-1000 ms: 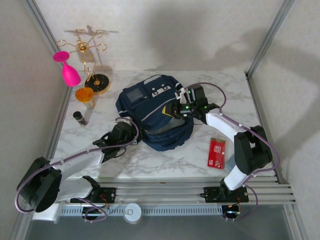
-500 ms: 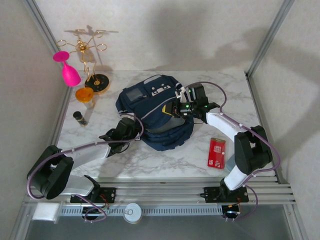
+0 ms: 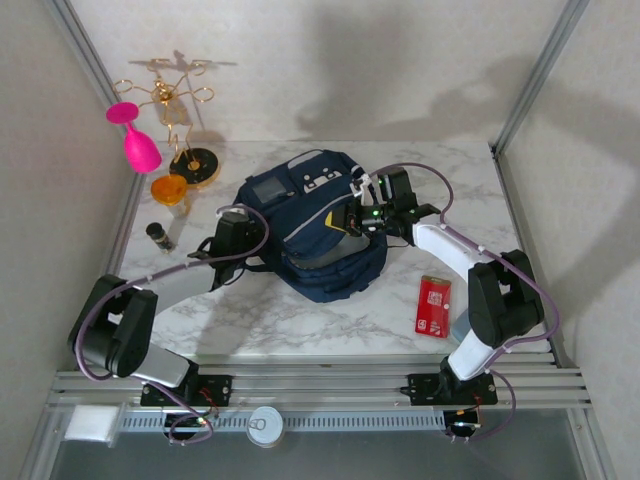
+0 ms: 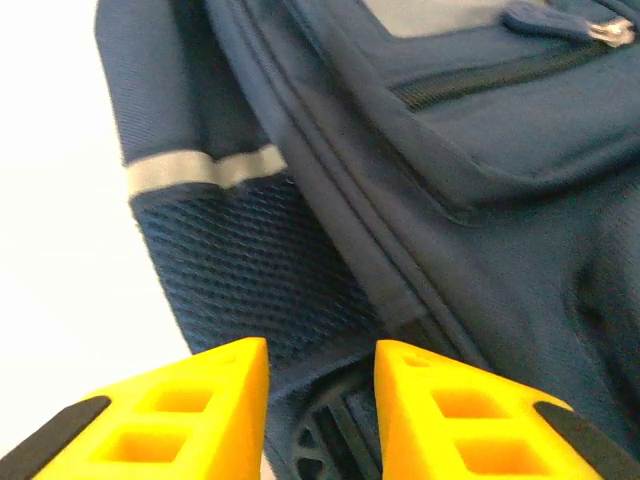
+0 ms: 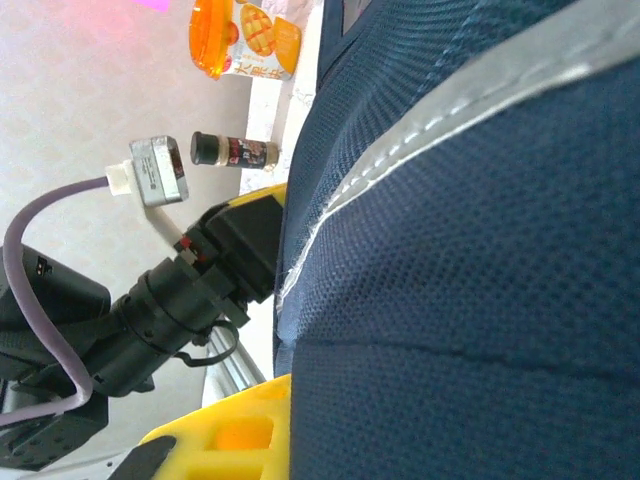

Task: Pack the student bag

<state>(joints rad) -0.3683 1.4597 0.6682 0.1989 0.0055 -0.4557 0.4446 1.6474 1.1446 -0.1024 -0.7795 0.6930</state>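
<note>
student bag central, left hand at its left, right hand at its right

- Your left arm lies low, stretching from its base at the lower left towards 2 o'clock in the top view.
- Your left gripper points towards 2 o'clock. In the left wrist view its two yellow fingers stand apart with a clear gap between them.
- Your right arm rises from its base at the lower right to a bent elbow. Its white forearm then reaches towards 10 o'clock.
- Your right gripper is closed, pinching fabric of the student bag. One yellow finger lies pressed against the cloth.
</note>
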